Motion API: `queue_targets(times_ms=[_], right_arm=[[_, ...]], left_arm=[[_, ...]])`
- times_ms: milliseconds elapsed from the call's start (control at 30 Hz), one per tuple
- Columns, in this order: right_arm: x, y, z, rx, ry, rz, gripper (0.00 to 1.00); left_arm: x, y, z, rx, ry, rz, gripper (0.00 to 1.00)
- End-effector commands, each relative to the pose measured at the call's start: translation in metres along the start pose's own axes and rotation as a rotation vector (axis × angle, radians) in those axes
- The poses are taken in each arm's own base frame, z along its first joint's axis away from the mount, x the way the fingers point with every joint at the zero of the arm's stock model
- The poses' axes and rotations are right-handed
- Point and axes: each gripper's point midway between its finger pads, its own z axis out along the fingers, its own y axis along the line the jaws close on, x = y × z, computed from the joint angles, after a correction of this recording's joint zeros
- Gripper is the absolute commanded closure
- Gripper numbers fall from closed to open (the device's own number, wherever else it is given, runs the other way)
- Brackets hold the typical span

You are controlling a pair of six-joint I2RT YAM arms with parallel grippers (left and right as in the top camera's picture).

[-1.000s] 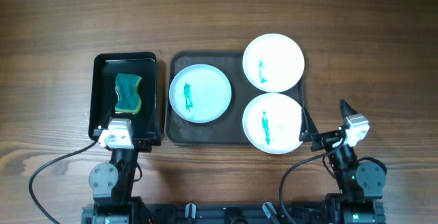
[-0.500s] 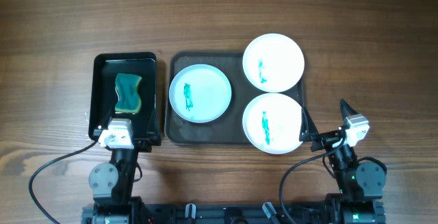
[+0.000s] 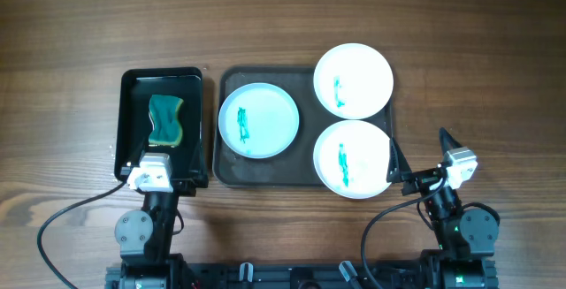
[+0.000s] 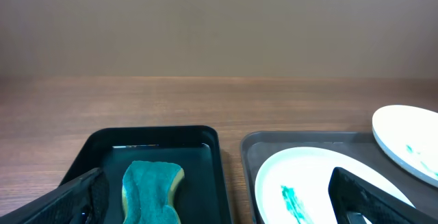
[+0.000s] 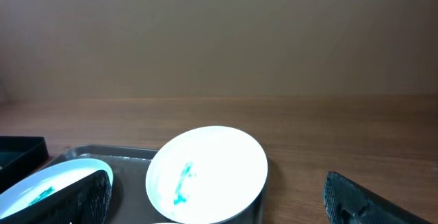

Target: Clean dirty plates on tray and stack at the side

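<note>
Three white plates with teal smears lie on the dark grey tray (image 3: pixel 265 172): one at the left (image 3: pixel 258 120), one at the far right (image 3: pixel 354 79), one at the near right (image 3: pixel 352 159). My left gripper (image 3: pixel 164 176) is open and empty at the near edge of a small black tray; in the left wrist view (image 4: pixel 222 203) its fingers frame the sponge and the left plate (image 4: pixel 308 183). My right gripper (image 3: pixel 421 152) is open and empty just right of the near-right plate. The right wrist view (image 5: pixel 219 203) shows the far-right plate (image 5: pixel 209 166) ahead.
A glossy black tray (image 3: pixel 128 121) left of the grey tray holds a teal sponge (image 3: pixel 164 120), also seen in the left wrist view (image 4: pixel 152 190). Bare wooden table lies around both trays, with wide room to the right and far side.
</note>
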Motion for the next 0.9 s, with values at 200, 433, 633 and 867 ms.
queue_targets(times_ms=[200,433,633,867], right_arm=[[-0.002,-0.002,0.000,0.013,-0.009,0.010,0.00],[-0.002,-0.002,0.000,0.015,-0.010,0.027,0.00],[-0.003,0.000,0.000,0.002,-0.015,0.046,0.00],[-0.020,0.009,-0.002,-0.042,-0.037,0.037,0.00]], left_arm=[[0.002,0.000,0.000,-0.004,0.003,0.020,0.00],[0.002,0.000,0.000,-0.004,0.001,0.020,0.00],[-0.002,-0.003,0.000,0.016,-0.013,0.017,0.00],[-0.020,-0.005,-0.004,0.021,-0.043,-0.028,0.00]])
